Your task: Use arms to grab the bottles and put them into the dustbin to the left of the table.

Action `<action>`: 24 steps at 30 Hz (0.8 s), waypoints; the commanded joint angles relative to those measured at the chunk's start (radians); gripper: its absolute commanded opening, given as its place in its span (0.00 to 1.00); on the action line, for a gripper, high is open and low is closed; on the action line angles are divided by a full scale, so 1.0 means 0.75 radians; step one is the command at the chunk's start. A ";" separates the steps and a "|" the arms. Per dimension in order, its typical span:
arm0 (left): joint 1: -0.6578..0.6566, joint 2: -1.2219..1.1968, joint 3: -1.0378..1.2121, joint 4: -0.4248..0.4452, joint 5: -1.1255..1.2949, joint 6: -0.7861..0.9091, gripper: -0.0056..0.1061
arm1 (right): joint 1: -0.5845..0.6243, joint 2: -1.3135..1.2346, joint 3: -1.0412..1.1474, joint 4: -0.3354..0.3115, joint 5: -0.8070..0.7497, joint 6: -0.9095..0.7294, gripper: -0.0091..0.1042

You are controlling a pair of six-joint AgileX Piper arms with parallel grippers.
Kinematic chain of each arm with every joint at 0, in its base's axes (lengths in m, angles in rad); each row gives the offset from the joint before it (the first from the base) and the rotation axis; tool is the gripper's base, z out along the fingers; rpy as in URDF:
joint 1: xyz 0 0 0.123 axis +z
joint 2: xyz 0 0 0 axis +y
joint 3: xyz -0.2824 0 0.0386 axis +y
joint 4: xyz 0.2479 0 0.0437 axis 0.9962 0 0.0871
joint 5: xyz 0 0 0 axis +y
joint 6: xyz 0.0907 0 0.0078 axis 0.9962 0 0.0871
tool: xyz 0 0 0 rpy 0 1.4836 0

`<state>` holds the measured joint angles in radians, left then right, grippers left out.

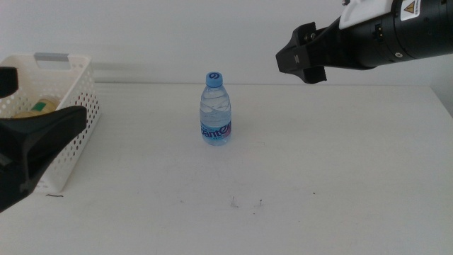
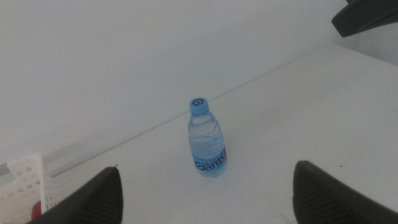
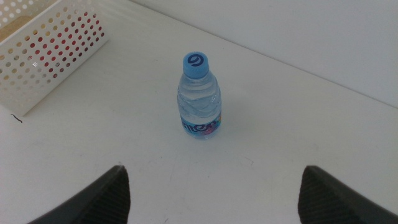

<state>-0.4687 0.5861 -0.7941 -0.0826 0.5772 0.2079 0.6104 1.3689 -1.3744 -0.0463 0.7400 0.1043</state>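
Looming at the near left edge of the middle view, the left gripper (image 1: 32, 142) is hovering with its fingers spread wide and nothing between them, partly covering the bin (image 1: 74, 88) behind it. Tiny dark specks (image 1: 246, 204) are dotting the worktop (image 1: 318, 177) toward the near side. Farther in, the water bottle (image 1: 216, 109) is standing upright near the middle of the worktop, blue cap on, well apart from both grippers and off to the right of the bin. At the left edge the white bin is sitting with its perforated wall facing the bottle; something yellow with a green patch (image 1: 39, 108) is lying inside, and red is showing through the holes (image 3: 59, 46) in the right wrist view, though what it is cannot be made out. Highest and farthest, the right gripper (image 1: 303, 55) is hanging above the worktop's far right, its fingers also wide apart and empty; its arm is running out of view.
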 commanded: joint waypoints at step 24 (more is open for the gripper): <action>-0.001 0.868 0.719 0.135 -1.848 -0.346 0.89 | -0.003 -0.007 -0.005 -0.006 -0.007 -0.011 0.89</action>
<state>-0.4687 1.1849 -0.2579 0.0179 -0.7154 -0.0334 0.6104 1.3689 -1.3744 -0.0463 0.7400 0.1043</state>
